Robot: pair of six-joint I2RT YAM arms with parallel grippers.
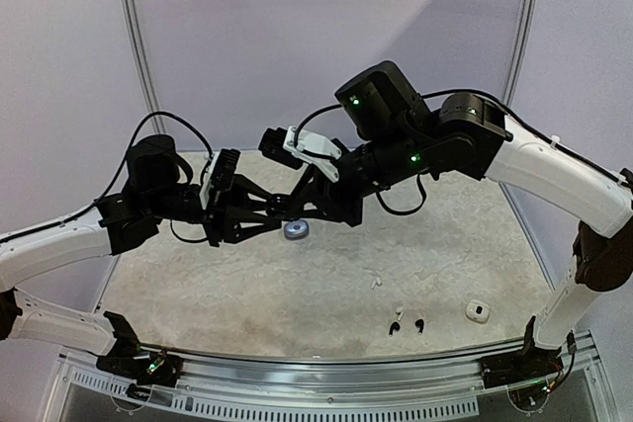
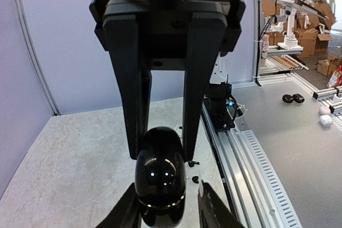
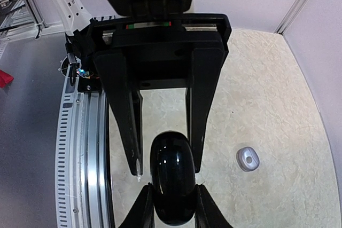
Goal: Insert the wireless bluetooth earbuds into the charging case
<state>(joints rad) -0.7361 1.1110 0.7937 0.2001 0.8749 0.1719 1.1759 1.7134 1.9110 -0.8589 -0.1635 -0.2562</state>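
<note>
Top view: the tabletop (image 1: 247, 294) is beige and mottled. Lilac wall panels (image 1: 297, 27) stand on three sides and a slotted rail (image 1: 326, 384) runs along the near edge. A grey case (image 1: 296, 230) sits around tabletop centre. A white case (image 1: 478, 311) sits by the near edge, toward the right corner. Left of it along the near edge is a black earbud (image 1: 395, 328), with another black earbud (image 1: 419, 324) just beside it. A white earbud (image 1: 376, 284) lies a bit further in. All three are loose on the tabletop.

Left wrist view: my left pincer (image 2: 168, 185) is narrow, its fingers flanking the near end of the black charging case (image 2: 160, 177). The case is glossy, with a seam line low on its body. One finger is on it and a gap shows at the other, so I can't tell if I'm actually clamping. My right pincer (image 2: 165, 158) comes in head-on, fingers tight on both sides of the far end. The case is up in the air, above the tabletop. Both black earbuds show below, by the near edge. There are cardboard boxes (image 2: 315, 9) in the room beyond the rail.

Right wrist view: my right pincer is holding the black charging case, both fingers touching it. The grey case lies well apart on the tabletop, with a pale spot in its middle.
</note>
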